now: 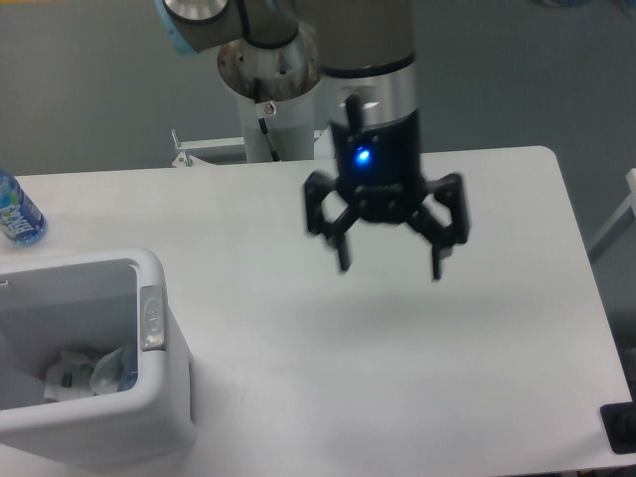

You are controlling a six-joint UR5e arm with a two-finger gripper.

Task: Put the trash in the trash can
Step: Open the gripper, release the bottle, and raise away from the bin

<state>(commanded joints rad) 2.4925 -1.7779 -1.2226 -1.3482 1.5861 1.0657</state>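
The gripper (390, 266) hangs above the middle of the white table (397, 358) with its two fingers spread wide and nothing between them; the picture of it is a little blurred. A blue light shines on its black body, and the grey arm (363, 40) goes up from it to the top edge of the view. The trash can (149, 407) stands at the front left corner of the table, well apart from the gripper. Inside it, at the bottom, lies the trash (89, 370): a crumpled white wrapper and, touching it, a clear crushed bottle, which is only partly visible. An upright bottle with a blue label (15, 211) stands at the left edge, behind the can.
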